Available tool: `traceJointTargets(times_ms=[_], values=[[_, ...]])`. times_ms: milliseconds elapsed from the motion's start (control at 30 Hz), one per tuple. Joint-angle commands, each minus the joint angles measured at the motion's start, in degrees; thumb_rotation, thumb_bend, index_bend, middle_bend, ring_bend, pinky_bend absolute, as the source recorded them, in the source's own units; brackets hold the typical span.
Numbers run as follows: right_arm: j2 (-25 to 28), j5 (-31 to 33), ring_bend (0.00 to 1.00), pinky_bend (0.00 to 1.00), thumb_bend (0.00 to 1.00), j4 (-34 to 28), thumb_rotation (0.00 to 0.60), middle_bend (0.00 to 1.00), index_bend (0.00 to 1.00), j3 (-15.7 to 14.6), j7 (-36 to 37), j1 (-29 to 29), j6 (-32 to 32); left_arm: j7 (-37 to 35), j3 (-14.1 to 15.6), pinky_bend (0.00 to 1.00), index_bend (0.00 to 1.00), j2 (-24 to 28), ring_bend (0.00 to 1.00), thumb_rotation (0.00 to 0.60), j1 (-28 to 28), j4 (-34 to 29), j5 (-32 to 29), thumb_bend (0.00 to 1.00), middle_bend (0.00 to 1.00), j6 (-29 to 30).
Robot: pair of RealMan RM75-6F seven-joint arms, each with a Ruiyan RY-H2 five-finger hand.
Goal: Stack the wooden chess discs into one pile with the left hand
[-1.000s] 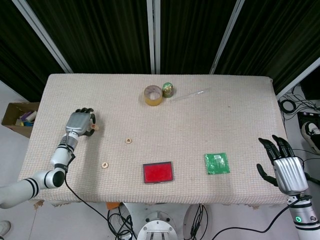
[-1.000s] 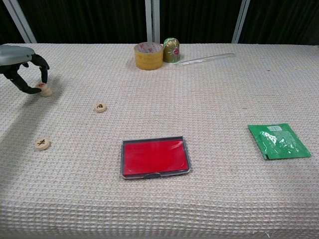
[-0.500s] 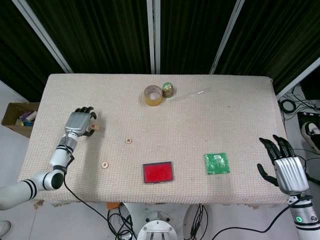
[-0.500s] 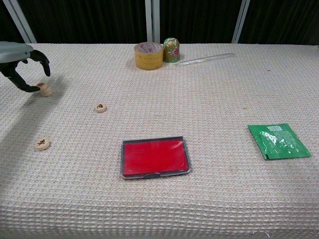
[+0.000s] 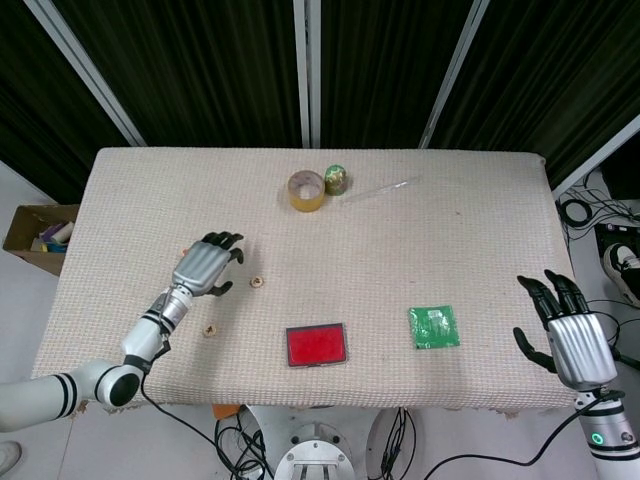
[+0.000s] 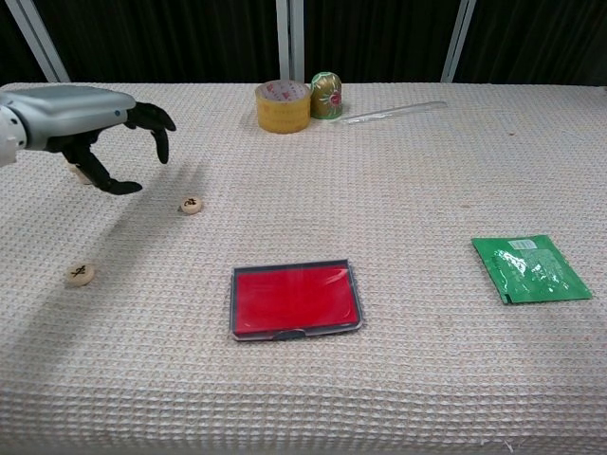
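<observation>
Three pale wooden discs show on the cloth-covered table. One disc lies left of centre. Another disc lies nearer the front left. A third disc or small pile peeks out behind my left hand at the far left. My left hand hovers above the table with fingers spread, holding nothing, just left of the centre-left disc. My right hand hangs open off the table's front right corner.
A yellow tape roll, a green-gold egg-shaped object and a clear plastic stick stand at the back. A red case lies front centre, a green packet to its right. A cardboard box sits on the floor at left.
My left hand has let go of the disc at the far left, lifted, and swung right toward the centre-left disc. The right hand has stayed still.
</observation>
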Motion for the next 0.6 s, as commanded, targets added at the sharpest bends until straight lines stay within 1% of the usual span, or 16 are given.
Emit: traceJointTargets(times_ms=[33, 333, 600], values=[[0.0, 0.0, 0.04, 0.14, 0.30, 0.2, 0.600, 0.22, 0.13, 0.0, 0.3, -0.1, 0.2, 1.7, -0.4, 0.16, 0.39, -2.6, 0.09, 0.600, -1.5, 1.8, -1.6, 0.31, 0.10, -1.2], [0.3, -0.1, 0.04, 0.14, 0.30, 1.0, 0.600, 0.22, 0.13, -0.1, 1.6, -0.4, 0.7, 5.3, -0.5, 0.16, 0.41, -7.2, 0.09, 0.600, -3.6, 5.5, -6.1, 0.31, 0.10, -3.0], [0.3, -0.1, 0.04, 0.14, 0.30, 1.4, 0.600, 0.22, 0.13, -0.2, 2.0, -0.6, 0.9, 6.1, -0.5, 0.16, 0.43, -8.4, 0.09, 0.600, -4.0, 6.1, -7.2, 0.33, 0.11, -2.5]])
